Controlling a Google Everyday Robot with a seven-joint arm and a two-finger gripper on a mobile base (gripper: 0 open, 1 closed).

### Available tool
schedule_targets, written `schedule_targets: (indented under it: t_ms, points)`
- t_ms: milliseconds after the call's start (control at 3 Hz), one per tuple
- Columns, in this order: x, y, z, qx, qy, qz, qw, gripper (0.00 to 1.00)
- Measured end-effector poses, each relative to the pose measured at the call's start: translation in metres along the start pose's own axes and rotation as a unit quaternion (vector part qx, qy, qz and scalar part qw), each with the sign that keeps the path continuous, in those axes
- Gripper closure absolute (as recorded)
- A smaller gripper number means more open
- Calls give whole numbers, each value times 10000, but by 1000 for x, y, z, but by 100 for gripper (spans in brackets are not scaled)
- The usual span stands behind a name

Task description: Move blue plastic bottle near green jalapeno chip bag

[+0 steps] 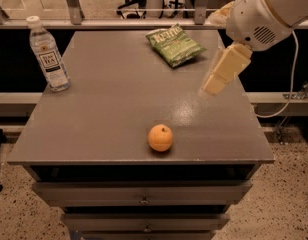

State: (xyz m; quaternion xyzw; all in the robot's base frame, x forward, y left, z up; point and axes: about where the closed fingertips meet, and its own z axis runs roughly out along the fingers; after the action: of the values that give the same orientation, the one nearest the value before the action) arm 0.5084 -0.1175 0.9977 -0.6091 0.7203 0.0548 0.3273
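The blue plastic bottle [47, 54] stands upright at the far left corner of the grey table [109, 114]; it is clear with a white cap and a white label. The green jalapeno chip bag [174, 45] lies flat at the far middle-right of the table. My gripper [214, 86] hangs from the white arm [266, 14] over the table's right side, in front of and to the right of the bag, far from the bottle. It holds nothing that I can see.
An orange [160, 137] sits near the table's front edge, middle. Drawers [144, 194] run below the tabletop. A rail [144, 21] and a dark gap lie behind the table. A white cable [289, 91] hangs at the right.
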Motion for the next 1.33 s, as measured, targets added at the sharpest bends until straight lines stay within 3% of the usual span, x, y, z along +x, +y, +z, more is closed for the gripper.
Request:
schedule_targets:
  t_ms: [333, 667, 1333]
  points:
    - [0, 0, 0, 0, 0, -1, 10000, 0]
    - [-15, 0, 21, -23, -343, 297, 9990, 0]
    - [-84, -16, 98, -31, -1409, 1074, 9842, 0]
